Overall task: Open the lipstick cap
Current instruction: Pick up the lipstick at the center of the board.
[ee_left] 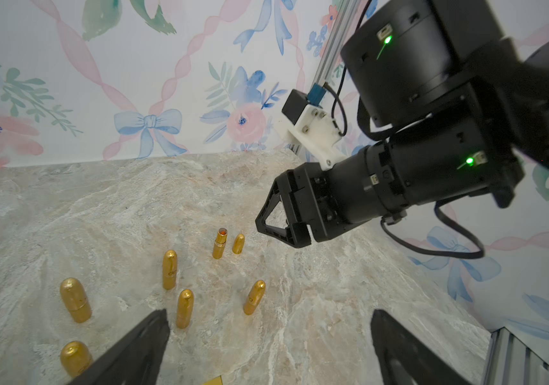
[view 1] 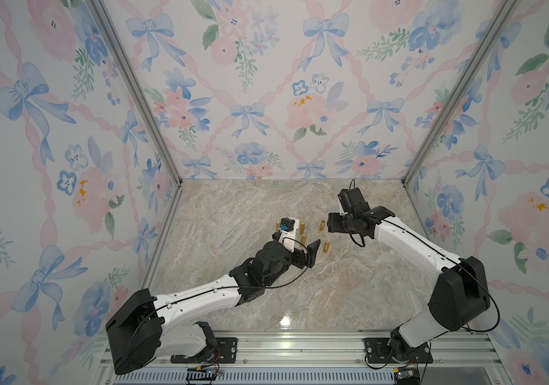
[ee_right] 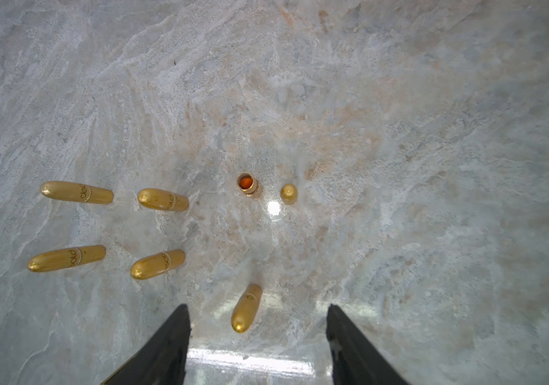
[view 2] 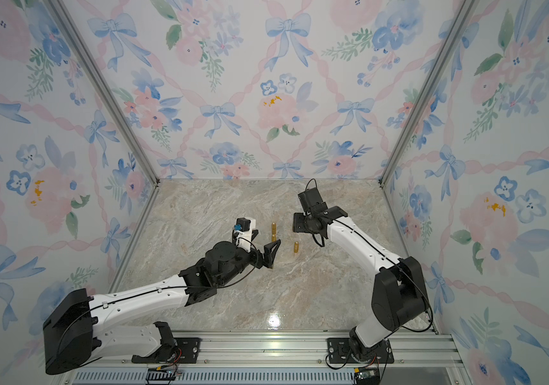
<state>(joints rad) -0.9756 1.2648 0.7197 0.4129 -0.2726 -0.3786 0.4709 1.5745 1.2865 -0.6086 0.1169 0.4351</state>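
An uncapped gold lipstick (ee_right: 248, 184) stands on the marble table with its orange stick showing, also seen in the left wrist view (ee_left: 220, 243). Its rounded gold cap (ee_right: 288, 194) (ee_left: 238, 243) stands right beside it. My right gripper (ee_right: 257, 308) (ee_left: 276, 223) (view 1: 330, 224) hangs above them, open and holding nothing. My left gripper (ee_left: 268, 316) (view 1: 304, 248) is wide open and empty, a little nearer the front, over the closed lipsticks.
Several closed gold lipsticks stand around: one (ee_right: 246, 308) (ee_left: 255, 296) below my right fingers, others in a group (ee_right: 163, 199) (ee_left: 185, 308) toward the left arm. Floral walls and aluminium posts (view 1: 140, 96) enclose the table (view 1: 349, 293).
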